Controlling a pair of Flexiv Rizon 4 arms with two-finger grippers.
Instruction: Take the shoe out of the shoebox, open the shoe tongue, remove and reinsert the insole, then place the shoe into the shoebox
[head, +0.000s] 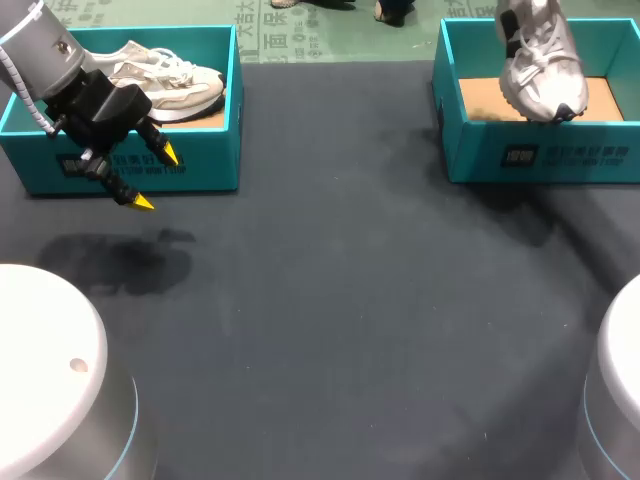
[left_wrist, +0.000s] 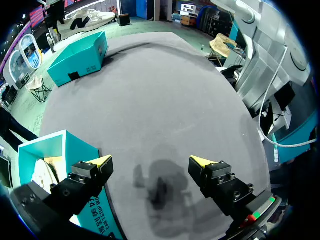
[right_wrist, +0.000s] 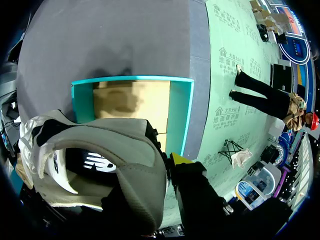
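A white and grey shoe (head: 540, 62) hangs toe-down over the right teal shoebox (head: 540, 150), its toe well above the cardboard floor. My right gripper (right_wrist: 167, 164) is shut on the shoe's heel collar (right_wrist: 125, 165); one yellow fingertip (right_wrist: 181, 159) shows and the other is hidden behind the shoe. In the right wrist view the right shoebox (right_wrist: 180, 115) lies open below the shoe. A second white shoe (head: 165, 82) lies in the left teal shoebox (head: 200, 165). My left gripper (head: 157, 180) hovers open over that box's front wall, holding nothing.
In the left wrist view the left gripper (left_wrist: 151, 161) stands above the dark grey tabletop (left_wrist: 165, 100), with the left shoebox (left_wrist: 60, 147) beside one finger. The table's middle (head: 340, 300) is bare dark cloth.
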